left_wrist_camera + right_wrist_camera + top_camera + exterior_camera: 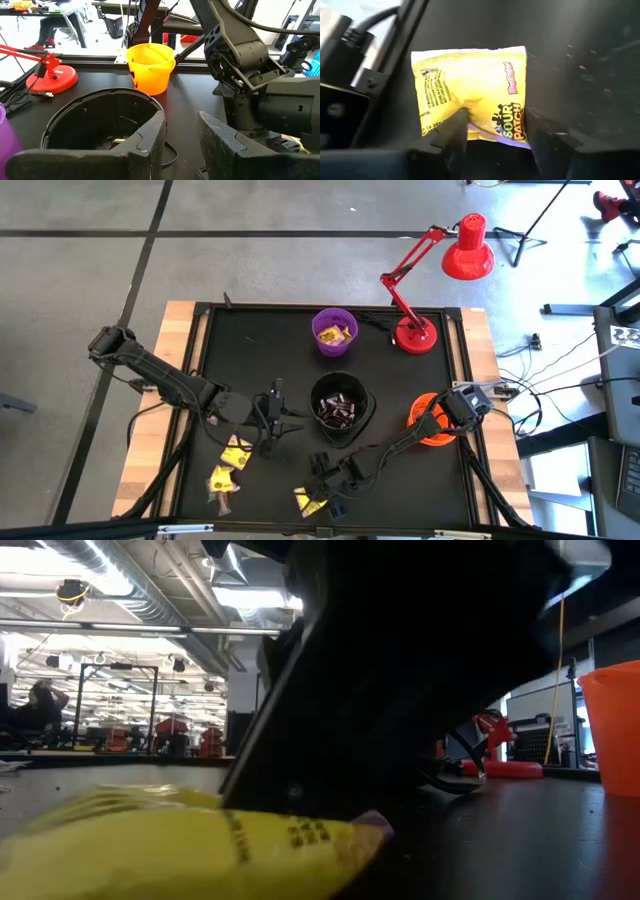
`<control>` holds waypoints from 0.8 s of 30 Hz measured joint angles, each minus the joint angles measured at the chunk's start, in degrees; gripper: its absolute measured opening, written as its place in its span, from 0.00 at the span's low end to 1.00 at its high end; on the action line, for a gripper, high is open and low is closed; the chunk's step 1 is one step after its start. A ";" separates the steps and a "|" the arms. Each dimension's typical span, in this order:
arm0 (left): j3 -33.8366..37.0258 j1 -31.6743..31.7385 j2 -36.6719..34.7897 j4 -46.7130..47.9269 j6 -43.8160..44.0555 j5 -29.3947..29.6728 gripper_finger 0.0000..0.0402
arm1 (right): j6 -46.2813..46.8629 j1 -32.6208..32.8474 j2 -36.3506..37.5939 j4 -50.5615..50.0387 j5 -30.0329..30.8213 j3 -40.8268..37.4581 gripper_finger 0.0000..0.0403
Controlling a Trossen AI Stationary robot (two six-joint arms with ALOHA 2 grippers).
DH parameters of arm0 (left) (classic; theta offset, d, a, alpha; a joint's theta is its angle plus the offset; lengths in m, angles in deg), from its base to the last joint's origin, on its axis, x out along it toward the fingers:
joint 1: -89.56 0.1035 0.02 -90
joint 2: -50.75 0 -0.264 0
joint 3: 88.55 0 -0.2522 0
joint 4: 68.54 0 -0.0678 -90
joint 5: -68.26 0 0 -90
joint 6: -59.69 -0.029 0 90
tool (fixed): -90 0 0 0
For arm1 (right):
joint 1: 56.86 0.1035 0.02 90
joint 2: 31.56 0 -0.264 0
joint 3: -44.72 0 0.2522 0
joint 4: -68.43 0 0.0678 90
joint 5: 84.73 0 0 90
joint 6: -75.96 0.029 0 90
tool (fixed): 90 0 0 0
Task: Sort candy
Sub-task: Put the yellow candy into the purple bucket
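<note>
Black matting covers the table [240, 330], and low at its near edge the right gripper [492, 131] stands with fingers parted astride a yellow candy packet [475, 90] lying flat, one fingertip [457, 125] touching the wrapper (nothing lifted). Just beyond that arm sits the black bowl [341, 406] holding dark candy, the orange bowl [430, 420] to its right, the purple bowl [334, 332] with yellow pieces farther back. Left of the black bowl hangs the left gripper [283, 420], jaws narrowly apart and empty, more yellow candies [230, 463] loose nearby. A red lamp [440, 280] stands in the far corner.
</note>
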 joint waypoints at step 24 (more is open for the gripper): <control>0.00 -0.20 0.00 3.33 1.28 -0.35 0.26 | -4.49 -0.79 9.64 -12.86 11.41 5.51 0.01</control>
